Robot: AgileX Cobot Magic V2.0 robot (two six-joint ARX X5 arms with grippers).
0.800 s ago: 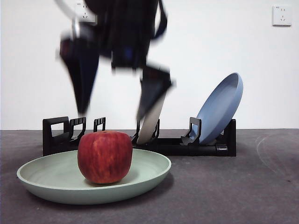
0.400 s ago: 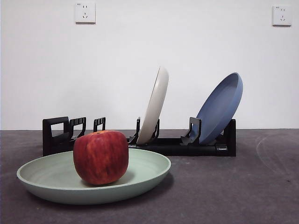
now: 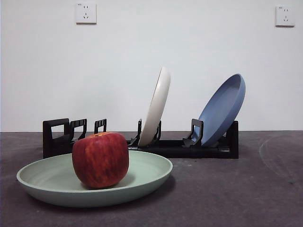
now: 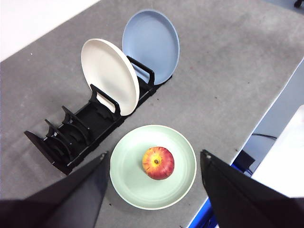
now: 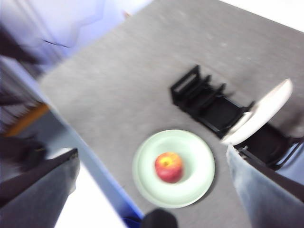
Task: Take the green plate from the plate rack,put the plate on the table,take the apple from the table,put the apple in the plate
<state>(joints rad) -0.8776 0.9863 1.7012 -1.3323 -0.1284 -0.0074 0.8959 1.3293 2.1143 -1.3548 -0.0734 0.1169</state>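
Red against pale mint, the apple (image 3: 100,160) sits inside the green plate (image 3: 147,176), which lies flat on the table (image 3: 227,198) just in front of the plate rack (image 3: 208,149), so we judge the task done. Both our grippers, left (image 4: 154,190) and right (image 5: 152,190), hang high above the plate, jaws spread wide, holding nothing.

Access from above is open: both grippers are high over the counter (image 4: 228,71), jaws spread. The apple (image 3: 100,160) sits in the green plate (image 3: 147,176), nothing over it. Behind the plate, the rack (image 3: 180,147) holds a white plate (image 3: 157,106) and a blue plate (image 3: 222,109), both tilted, blocking a rear approach. Counter beside the blue plate and toward the edges is bare.
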